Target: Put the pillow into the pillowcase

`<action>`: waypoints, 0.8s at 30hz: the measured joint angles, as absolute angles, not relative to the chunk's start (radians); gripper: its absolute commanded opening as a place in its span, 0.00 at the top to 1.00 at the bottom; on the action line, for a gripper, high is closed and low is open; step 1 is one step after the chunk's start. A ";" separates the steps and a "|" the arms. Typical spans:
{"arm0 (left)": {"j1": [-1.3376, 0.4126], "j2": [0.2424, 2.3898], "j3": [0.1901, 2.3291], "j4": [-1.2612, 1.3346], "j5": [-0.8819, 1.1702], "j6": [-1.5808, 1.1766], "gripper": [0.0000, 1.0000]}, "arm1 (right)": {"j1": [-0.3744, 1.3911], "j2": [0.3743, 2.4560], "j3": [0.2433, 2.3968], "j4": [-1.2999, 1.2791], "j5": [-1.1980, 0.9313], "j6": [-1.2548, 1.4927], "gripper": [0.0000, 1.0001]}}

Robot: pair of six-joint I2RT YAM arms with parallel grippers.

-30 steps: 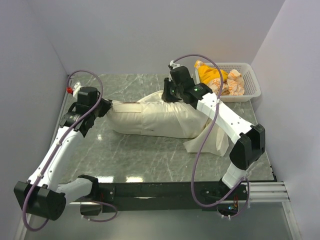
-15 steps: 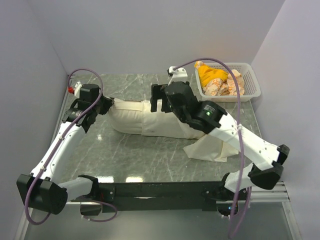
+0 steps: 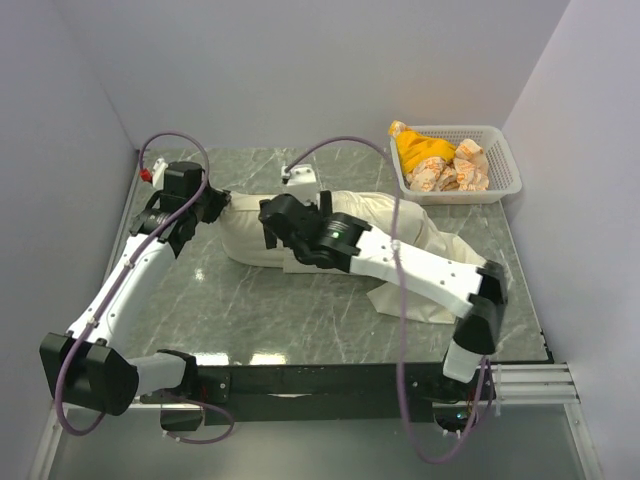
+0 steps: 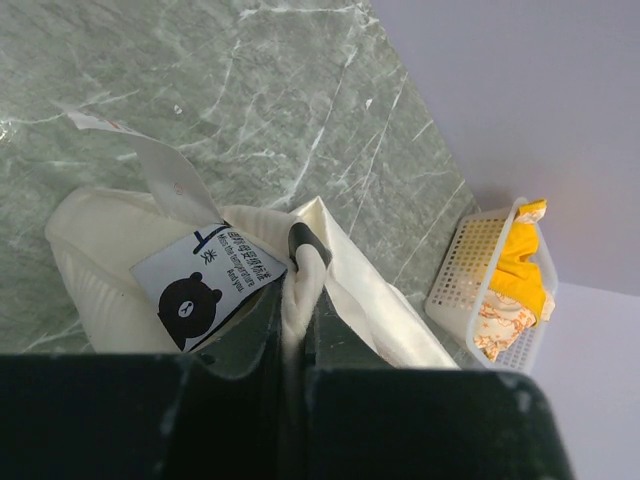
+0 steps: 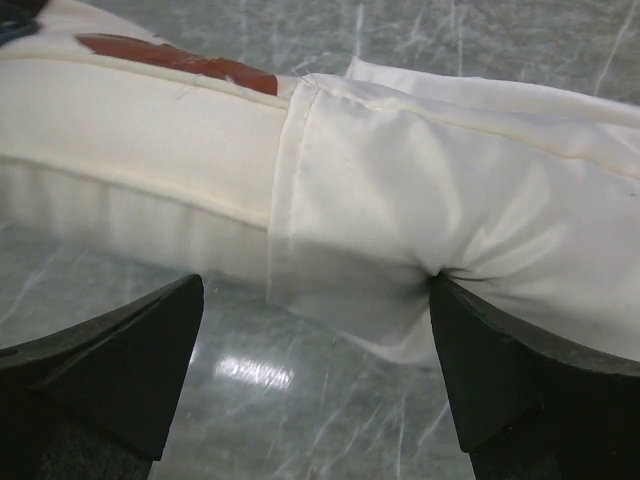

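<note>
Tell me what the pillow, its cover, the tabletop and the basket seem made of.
The pillow looks like padded cream fabric, matte, faintly ribbed on its side. The pillowcase seems thin woven cloth, slightly shiny, wrinkled, with a stitched hem. The table looks like polished green marble or a lookalike: veined, with glare. The basket is probably white moulded plastic, judging by its slotted walls.

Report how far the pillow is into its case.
Done: the pillowcase covers most of the pillow. In hand: the left gripper pinches the pillow's bare end, and the right gripper is open at the hem. Left: pull the hem over that end and its bear label.
</note>
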State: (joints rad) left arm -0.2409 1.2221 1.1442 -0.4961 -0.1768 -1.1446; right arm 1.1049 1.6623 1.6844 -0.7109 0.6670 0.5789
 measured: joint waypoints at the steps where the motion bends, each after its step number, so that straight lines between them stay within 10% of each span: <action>1: -0.240 1.224 1.145 -0.496 -0.177 -1.142 0.99 | 1.098 1.705 1.708 -0.724 0.679 0.579 0.05; 6: -0.239 1.234 1.159 -0.503 -0.176 -1.128 0.99 | 1.061 1.785 1.750 -0.747 0.742 0.581 0.74; 9: -0.239 1.254 1.188 -0.520 -0.173 -1.118 0.99 | 1.047 1.784 1.780 -0.775 0.756 0.580 0.90; 24: -0.239 1.287 1.261 -0.588 -0.162 -1.057 0.99 | 1.227 1.937 2.176 -0.938 0.429 0.438 0.99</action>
State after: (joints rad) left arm -0.2390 1.2865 1.2610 -0.5877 -0.1623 -1.0573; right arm 1.2266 1.9369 2.1757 -0.9382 0.4294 0.4377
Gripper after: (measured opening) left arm 0.091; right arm 0.010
